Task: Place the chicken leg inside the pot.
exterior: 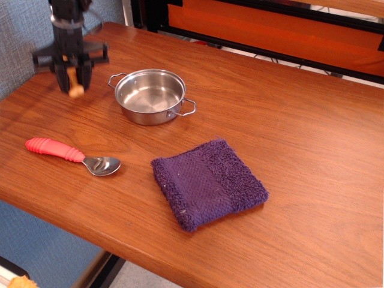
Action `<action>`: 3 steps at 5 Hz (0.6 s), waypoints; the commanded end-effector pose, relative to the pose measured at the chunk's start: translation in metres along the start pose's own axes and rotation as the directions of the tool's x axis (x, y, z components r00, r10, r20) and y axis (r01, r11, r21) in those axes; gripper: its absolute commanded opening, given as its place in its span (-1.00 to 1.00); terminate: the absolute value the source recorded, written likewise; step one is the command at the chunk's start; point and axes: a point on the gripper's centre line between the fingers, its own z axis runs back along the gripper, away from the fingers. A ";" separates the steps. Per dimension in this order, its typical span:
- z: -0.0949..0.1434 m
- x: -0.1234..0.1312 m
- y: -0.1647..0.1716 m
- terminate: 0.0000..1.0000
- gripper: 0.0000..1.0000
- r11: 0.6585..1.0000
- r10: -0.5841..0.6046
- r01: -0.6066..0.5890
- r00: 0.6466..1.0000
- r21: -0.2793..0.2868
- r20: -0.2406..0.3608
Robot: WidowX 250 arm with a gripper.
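The orange-tan chicken leg [74,84] is held roughly level between the black fingers of my gripper [72,77], knobbed end toward the camera, lifted off the table at the far left. The gripper is shut on it; the fingers hide its other end. The shiny steel pot [150,96] with two wire loop handles stands empty on the table to the right of the gripper, a short gap away.
A spoon with a red handle [72,155] lies near the front left edge. A folded purple towel [207,183] lies in the middle front. The wooden table [288,132] ends close to the left of the gripper. An orange and black frame [270,30] stands behind.
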 end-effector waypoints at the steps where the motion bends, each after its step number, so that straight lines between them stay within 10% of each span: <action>1: 0.068 -0.025 -0.001 -1.00 -1.00 0.996 -0.067 0.074 0.988 -0.050 0.139; 3: 0.086 -0.094 -0.034 -1.00 -1.00 0.961 -0.228 0.231 0.973 -0.150 0.039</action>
